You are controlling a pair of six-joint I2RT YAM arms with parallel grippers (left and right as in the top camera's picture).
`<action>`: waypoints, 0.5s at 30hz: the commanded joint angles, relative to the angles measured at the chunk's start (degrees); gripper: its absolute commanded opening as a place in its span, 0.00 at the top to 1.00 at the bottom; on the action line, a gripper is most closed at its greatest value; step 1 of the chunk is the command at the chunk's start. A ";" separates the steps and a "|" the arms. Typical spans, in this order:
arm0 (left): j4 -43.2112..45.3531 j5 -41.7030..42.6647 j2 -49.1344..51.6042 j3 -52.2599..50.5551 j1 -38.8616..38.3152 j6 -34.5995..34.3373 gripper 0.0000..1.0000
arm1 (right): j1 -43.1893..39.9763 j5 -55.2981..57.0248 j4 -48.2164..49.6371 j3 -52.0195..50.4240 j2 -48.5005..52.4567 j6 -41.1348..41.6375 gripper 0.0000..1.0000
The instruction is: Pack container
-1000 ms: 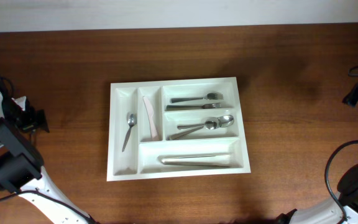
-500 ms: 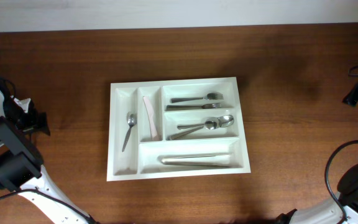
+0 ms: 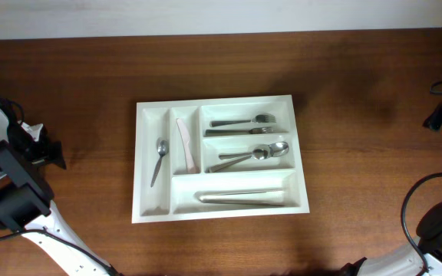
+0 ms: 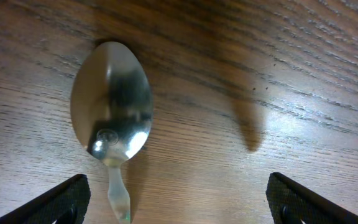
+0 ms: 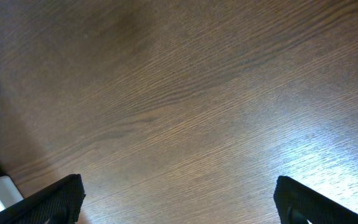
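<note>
The container (image 3: 150,201) is found at the centre of the desk (image 3: 359,115) with cutlery (image 3: 240,121) sorted inside, while the left end effector (image 4: 176,202) is held wide open over a loose spoon (image 4: 110,102), presumably for pickup, and the right end effector (image 5: 179,202) is parked open and empty.

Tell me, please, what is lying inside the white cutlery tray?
Inside the tray: a small spoon, a pale knife, forks, spoons, long silver utensils. Anything beneath the stacked pieces is hidden.
</note>
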 commanded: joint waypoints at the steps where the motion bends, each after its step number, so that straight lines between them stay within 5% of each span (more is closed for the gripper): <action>1: 0.37 0.85 0.46 0.74 0.81 0.94 0.07 | 0.04 -0.70 0.02 -0.31 -1.25 0.26 0.01; 15: 2.21 0.83 0.46 0.72 0.92 1.20 0.08 | 0.04 -0.70 0.02 -0.31 -1.25 0.26 0.01</action>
